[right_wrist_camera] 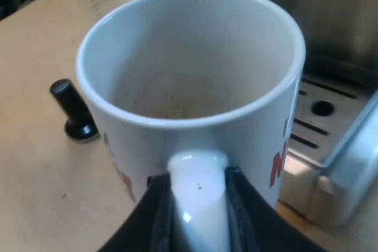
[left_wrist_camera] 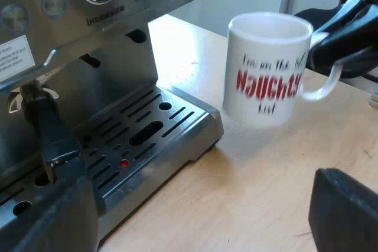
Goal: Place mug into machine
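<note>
Beside steel drip tray (left_wrist_camera: 177,128): white mug (left_wrist_camera: 269,69), red lettering.
Your R gripper (right_wrist_camera: 198,205): clenching mug handle (right_wrist_camera: 198,187).
L gripper (left_wrist_camera: 195,222): released.

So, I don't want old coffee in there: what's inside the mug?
The mug holds no liquid, just faint brownish specks on its pale bottom. The rim hides the inner wall on the handle side, where the right hand grips.
</note>
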Robot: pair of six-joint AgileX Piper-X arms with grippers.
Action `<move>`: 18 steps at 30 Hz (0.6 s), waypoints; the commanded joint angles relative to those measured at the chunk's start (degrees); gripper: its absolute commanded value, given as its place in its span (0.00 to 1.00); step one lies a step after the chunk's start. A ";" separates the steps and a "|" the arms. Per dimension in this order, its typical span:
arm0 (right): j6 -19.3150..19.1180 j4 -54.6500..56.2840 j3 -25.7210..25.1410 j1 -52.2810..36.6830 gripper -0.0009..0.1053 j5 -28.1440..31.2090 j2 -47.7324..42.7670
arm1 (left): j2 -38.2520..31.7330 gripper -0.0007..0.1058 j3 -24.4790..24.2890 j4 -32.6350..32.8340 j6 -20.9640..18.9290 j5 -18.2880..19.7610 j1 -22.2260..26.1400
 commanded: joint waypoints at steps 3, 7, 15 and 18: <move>-1.39 -7.21 -1.27 10.31 0.01 10.06 3.24 | -0.13 0.75 -0.43 0.00 -0.22 0.00 -0.22; -0.73 -13.12 -1.27 18.67 0.01 17.85 8.41 | -0.13 0.75 -0.43 0.00 -0.22 0.00 -0.22; 4.95 -26.64 -1.27 29.67 0.01 29.76 20.10 | -0.13 0.75 -0.43 0.00 -0.22 0.00 -0.22; 7.83 -32.13 -1.27 32.19 0.01 33.23 24.58 | -0.13 0.75 -0.43 0.00 -0.22 0.00 -0.22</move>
